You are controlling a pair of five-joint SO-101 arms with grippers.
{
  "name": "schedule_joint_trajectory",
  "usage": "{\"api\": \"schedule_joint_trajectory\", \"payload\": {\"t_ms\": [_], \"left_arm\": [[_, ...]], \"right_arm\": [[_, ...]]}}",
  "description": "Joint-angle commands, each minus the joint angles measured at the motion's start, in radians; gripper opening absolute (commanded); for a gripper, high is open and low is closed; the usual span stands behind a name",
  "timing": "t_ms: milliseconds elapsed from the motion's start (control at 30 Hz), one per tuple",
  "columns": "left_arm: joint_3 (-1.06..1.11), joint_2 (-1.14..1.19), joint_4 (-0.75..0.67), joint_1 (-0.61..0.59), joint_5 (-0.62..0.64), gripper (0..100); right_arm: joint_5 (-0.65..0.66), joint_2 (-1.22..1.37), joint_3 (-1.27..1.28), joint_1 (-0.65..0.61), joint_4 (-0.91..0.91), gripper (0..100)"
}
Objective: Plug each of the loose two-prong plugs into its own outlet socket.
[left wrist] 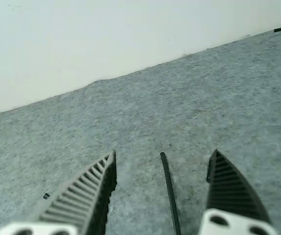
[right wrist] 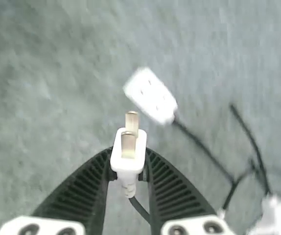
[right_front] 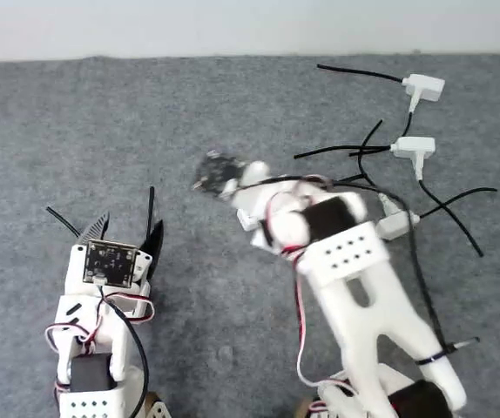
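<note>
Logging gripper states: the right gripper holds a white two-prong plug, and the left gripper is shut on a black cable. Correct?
No. The left gripper is open; the black cable lies loose between its fingers, per the left wrist view. The right gripper does hold a white two-prong plug.

No readable text, labels, numbers or signs, nothing legible on plug point(right wrist: 127, 155), socket point(right wrist: 150, 95) or camera board point(right_front: 111, 262)

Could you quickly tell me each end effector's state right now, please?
Left end effector: open, holding nothing.
Right end effector: closed on a white two-prong plug.
</note>
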Motion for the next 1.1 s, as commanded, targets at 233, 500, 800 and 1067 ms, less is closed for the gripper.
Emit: {"api": "schedule_joint_trajectory", "payload": {"t_ms": [233,500,800,1067], "left_arm": [[-0.019,-0.009,0.008,0.015,-0.005,30],[-0.088,-0.011,0.087,0.025,0.035,30],[-0.154,-0.011,0.207,0.166,0.032,30],[-0.286,-0.011,0.338,0.172,0.037,30]], "right_arm": [[-0.098,-0.021,-0.003,-0.12,-0.209,1.0],[-0.104,-0.097,0.057,-0.151,-0.208,1.0],[-0.133,-0.414,0.258,-0.265,-0.229,1.0],[-0.132,-0.364,0.315,-0.205,-0.338,1.0]]}}
